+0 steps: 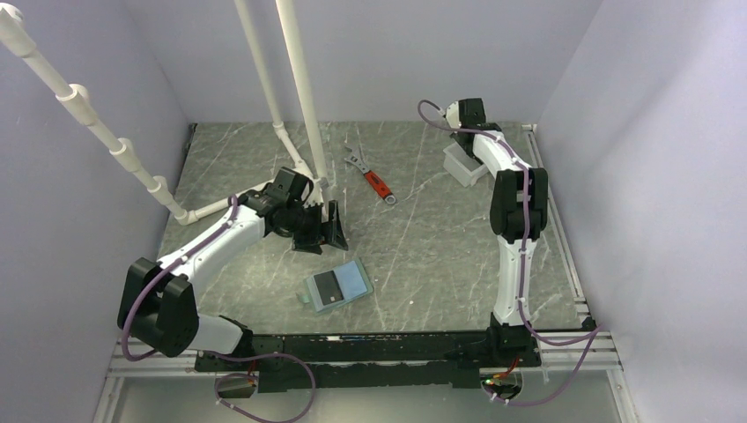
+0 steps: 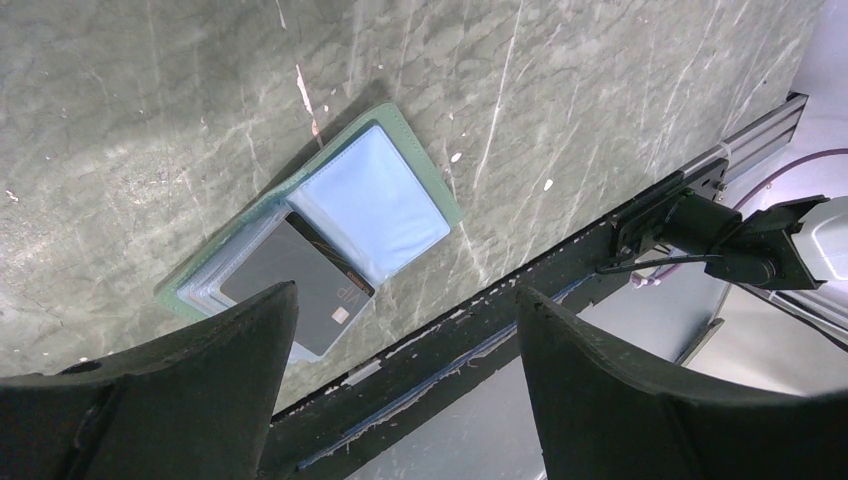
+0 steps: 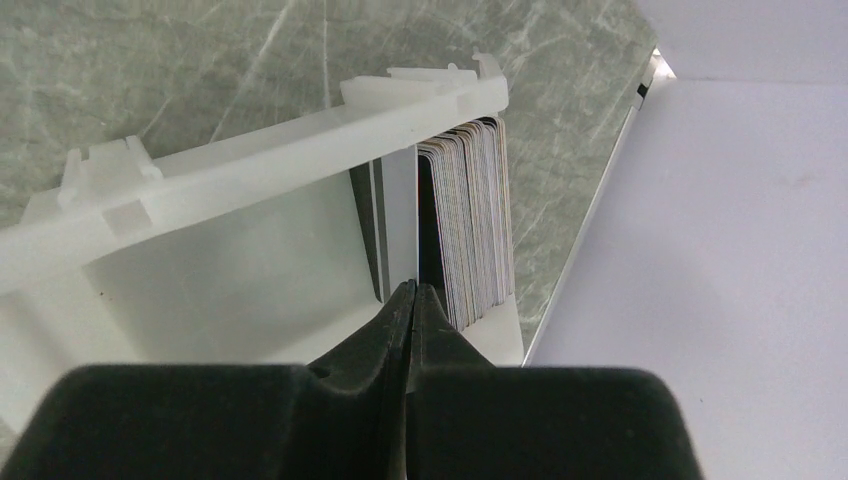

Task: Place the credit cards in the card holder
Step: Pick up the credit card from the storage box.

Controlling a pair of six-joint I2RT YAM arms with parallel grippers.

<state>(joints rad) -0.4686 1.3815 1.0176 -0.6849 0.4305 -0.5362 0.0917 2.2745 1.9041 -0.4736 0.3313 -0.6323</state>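
My matt black plastic fingers [image 2: 150, 400] hang over the polished grey-green marble-look tabletop [image 2: 150, 100]; the open green leatherette card holder [image 2: 400, 130] shows glossy clear sleeves, and the white tub [image 3: 250, 170] looks like smooth plastic.

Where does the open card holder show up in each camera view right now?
Top external: the card holder lies open low in the centre, near the arms' base rail.
Left wrist: the holder fills the centre-left, a dark card on its lower page, above the open jaws.
Right wrist: not in view.
Shared landmark: the black base rail, seen in the top and left wrist views.
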